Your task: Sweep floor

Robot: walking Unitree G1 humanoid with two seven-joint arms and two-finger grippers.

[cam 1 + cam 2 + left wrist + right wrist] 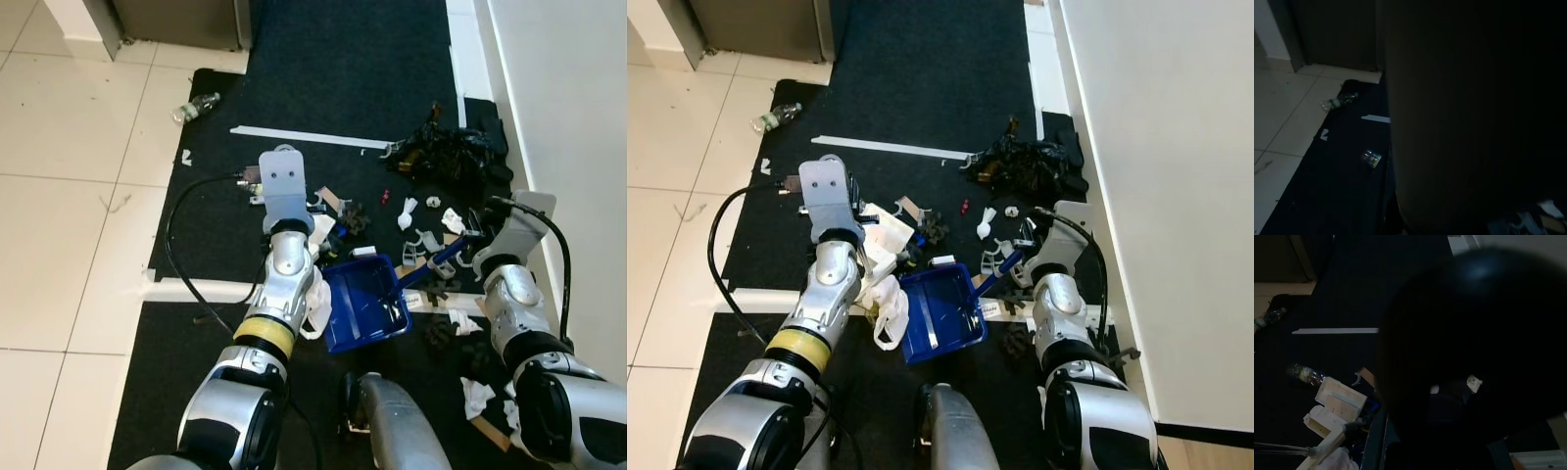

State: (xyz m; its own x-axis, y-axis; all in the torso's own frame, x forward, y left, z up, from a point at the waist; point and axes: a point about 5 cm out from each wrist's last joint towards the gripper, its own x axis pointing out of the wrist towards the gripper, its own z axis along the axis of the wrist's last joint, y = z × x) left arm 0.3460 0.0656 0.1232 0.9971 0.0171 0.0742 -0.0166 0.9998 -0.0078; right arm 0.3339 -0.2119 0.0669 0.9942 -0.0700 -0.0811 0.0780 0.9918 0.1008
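Observation:
A blue dustpan (364,304) lies tilted on the black mat (323,69), in the middle of scattered litter. Its blue handle (439,260) runs up and right into my right gripper (472,243), which is shut on it. My left gripper (318,227) is just beyond the pan's far left corner, among white boxes and scraps (328,208); its state is hidden under the grey wrist plate (284,186). White and black litter (416,223) lies beyond the pan. A dark object close to each wrist camera blocks most of both wrist views.
A black crumpled heap (451,152) lies against the white wall (568,147) at the right. A long white strip (299,137) and a plastic bottle (196,106) lie farther off. White tiles (69,196) border the mat on the left. More scraps (478,394) lie by my right arm.

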